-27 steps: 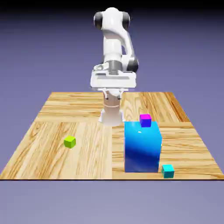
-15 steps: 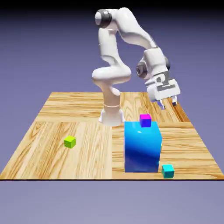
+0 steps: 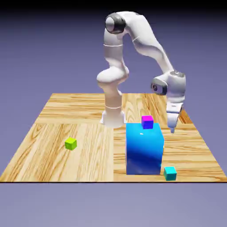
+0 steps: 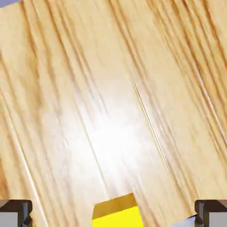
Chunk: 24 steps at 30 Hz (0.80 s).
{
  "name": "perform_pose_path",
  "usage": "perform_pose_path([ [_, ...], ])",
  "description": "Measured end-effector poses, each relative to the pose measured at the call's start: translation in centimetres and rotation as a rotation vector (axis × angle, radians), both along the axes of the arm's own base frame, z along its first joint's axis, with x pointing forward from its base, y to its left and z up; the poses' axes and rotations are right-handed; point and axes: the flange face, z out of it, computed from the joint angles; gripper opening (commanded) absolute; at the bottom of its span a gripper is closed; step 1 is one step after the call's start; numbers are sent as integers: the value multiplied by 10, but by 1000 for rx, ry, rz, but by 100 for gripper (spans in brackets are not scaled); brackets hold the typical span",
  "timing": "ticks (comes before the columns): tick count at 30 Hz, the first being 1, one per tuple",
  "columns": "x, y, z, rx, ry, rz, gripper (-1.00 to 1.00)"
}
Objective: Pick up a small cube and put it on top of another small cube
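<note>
The gripper [image 4: 113,213], jaws wide open and empty, hangs over the small yellow cube [image 4: 117,213] behind the big blue block [image 3: 144,148].

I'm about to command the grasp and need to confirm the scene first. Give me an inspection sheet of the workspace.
Surface: wooden table, bare around the tool.
Job's things: small yellow cube seen only in the hand view, low between the fingertips, on the table; hidden in the exterior view.
Clutter: big blue block with a magenta cube on top; teal cube; lime-green cube.
Grippers: tool open, pointing down, holding nothing.
Cables: nothing seen.
Surroundings: plain blue-violet backdrop.
</note>
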Motion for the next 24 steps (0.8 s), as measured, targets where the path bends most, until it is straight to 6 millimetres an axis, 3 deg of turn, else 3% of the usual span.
perform_pose_path([
  [8,-15,5,-61,-285,70,230,0],
  [11,2,-12,-60,-312,59,195,0],
  [15,2,-24,-114,-312,58,195,0],
  [16,1,-29,-127,-312,59,195,-100],
  [18,1,-29,-127,-312,59,195,-100],
  [23,3,-12,-60,-310,60,194,-100],
  [24,20,-11,-46,-277,58,169,-100],
])
